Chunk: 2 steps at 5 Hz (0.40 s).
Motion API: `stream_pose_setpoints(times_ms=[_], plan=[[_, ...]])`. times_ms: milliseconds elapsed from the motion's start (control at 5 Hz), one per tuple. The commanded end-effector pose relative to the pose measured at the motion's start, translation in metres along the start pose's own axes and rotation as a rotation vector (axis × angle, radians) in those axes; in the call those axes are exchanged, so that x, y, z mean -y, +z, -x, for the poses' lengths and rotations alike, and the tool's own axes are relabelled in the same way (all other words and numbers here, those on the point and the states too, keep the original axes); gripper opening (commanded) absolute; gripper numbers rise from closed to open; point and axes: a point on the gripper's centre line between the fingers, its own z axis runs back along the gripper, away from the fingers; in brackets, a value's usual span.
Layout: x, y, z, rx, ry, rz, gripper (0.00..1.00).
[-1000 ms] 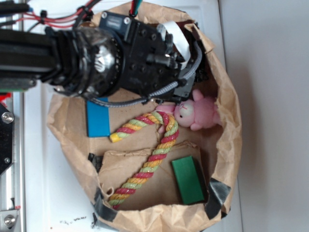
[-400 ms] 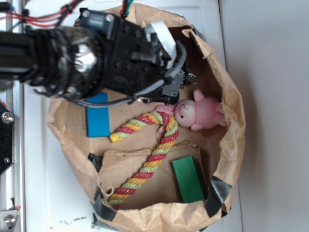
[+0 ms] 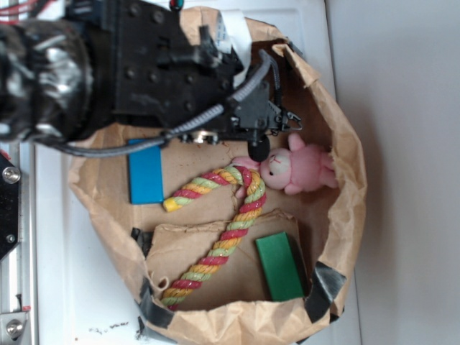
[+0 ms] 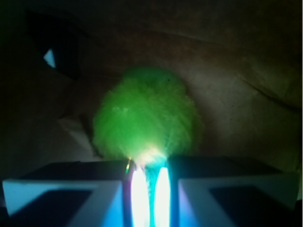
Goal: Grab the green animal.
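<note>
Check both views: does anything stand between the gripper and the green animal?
Nothing visible does. In the wrist view the green animal sits directly ahead of the gripper, with only bare bag paper around it.

The green animal [image 4: 147, 113] is hidden by the arm in the exterior view; its head cannot be made out.

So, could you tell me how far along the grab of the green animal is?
The approach looks done: the wrist view shows the green animal filling the frame just ahead of the gripper. The grasp itself remains, and the fingers are open. From the exterior view the arm hides the toy inside the paper bag.
</note>
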Motion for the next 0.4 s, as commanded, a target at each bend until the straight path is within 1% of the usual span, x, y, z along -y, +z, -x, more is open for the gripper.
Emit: stream_pose_setpoints(times_ms=[0,200], plan=[[0.012,0.057,-0.01,-0.064,-0.339,0.092,0.0],[0.014,0.071,0.0,-0.157,-0.508,0.038,0.0]])
